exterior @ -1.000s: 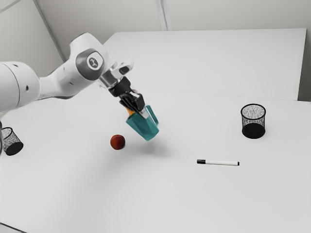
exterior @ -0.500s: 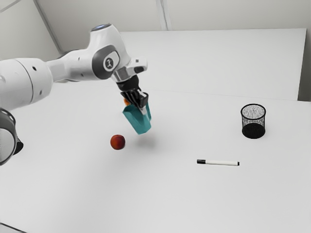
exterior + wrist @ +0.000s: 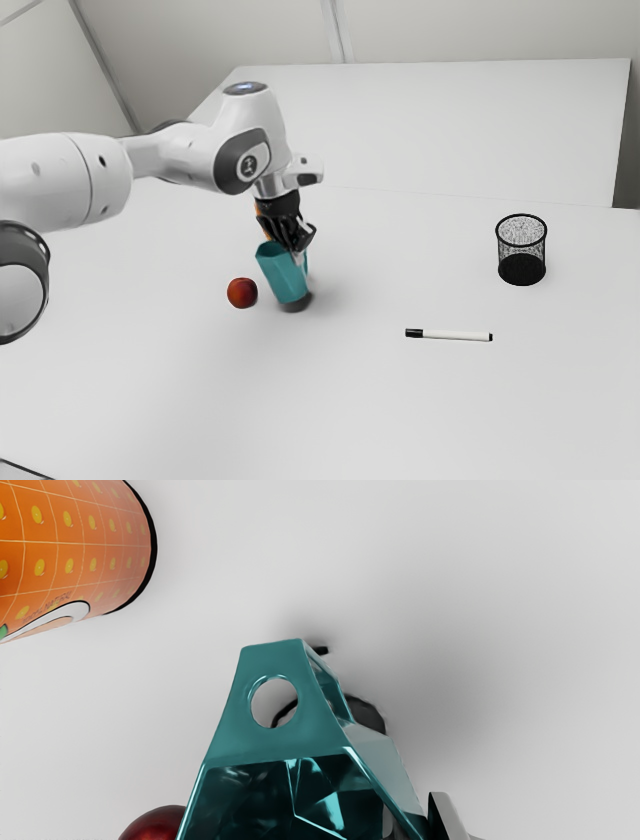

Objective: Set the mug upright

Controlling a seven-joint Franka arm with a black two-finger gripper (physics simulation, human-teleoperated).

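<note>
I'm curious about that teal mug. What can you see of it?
The teal mug has flat, angular sides, a glossy inside and a handle with a round hole. It looks like glazed ceramic or plastic. Its open mouth faces upward, but it leans, with the gripper holding its wall. It is near a round red fruit. I cannot tell whether its base touches the table.

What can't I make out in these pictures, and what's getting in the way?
- Orange patterned can: cut off by the wrist view's edge; in the exterior view, mostly hidden behind the black two-finger gripper.
- Translucent teal mug: cut off by the wrist view's edge.
- Dark rounded shape: partly behind the mug in the wrist view; I can't tell what it is.
- Glossy red ball: wrist view, cut off by the edge.
</note>
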